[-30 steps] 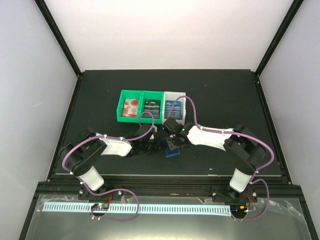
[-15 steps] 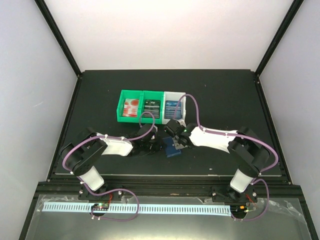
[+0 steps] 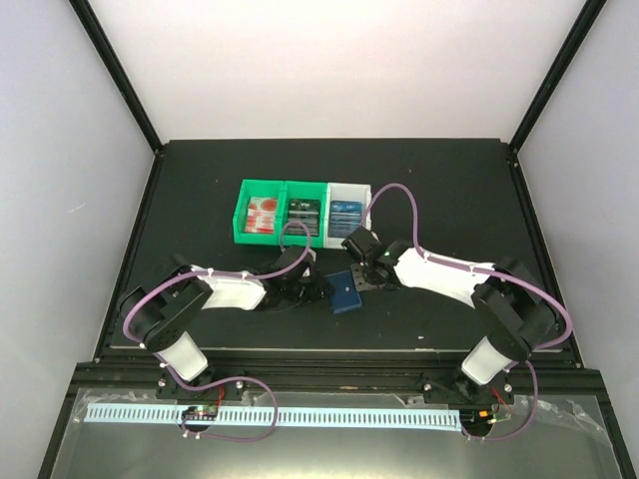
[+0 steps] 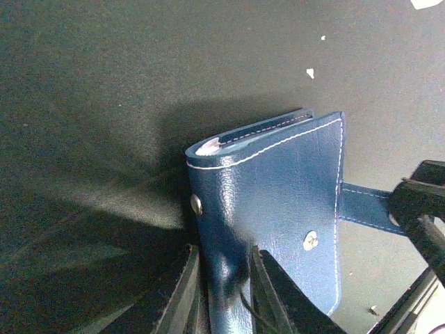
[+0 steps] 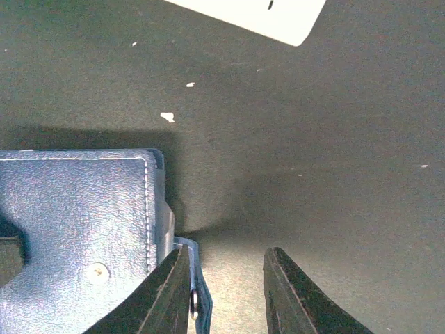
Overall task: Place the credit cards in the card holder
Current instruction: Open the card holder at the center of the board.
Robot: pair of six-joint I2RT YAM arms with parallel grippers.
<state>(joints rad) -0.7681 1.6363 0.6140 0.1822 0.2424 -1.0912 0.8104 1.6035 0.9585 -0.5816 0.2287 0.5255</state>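
Card holder [image 4: 278, 188]: dark blue grained leather with pale stitching along the edges and two round metal studs. It is folded shut and lies at centre frame in the top view, just below the bin [image 3: 285, 238]. Its snap tab [image 5: 193, 289] juts from one side. A shadow is cast beneath it on the counter [image 3: 449, 200], a matte black sheet flecked with pale crumbs.

Bin: moulded plastic, three compartments in a row, two green and the right-hand one white. Credit cards are held in each: red-and-white cards [image 3: 263, 215] at left, dark cards [image 3: 304, 212] in the middle, blue cards [image 3: 346, 212] at right.

Left end effector [image 4: 224, 254]: opening around the card holder, whose near edge lies between the two fingers at the bottom of the left wrist view.

Right end effector [image 5: 227, 254]: released, fingers parted over bare counter, nothing grasped. The tab lies just inside the finger on the left of that frame.
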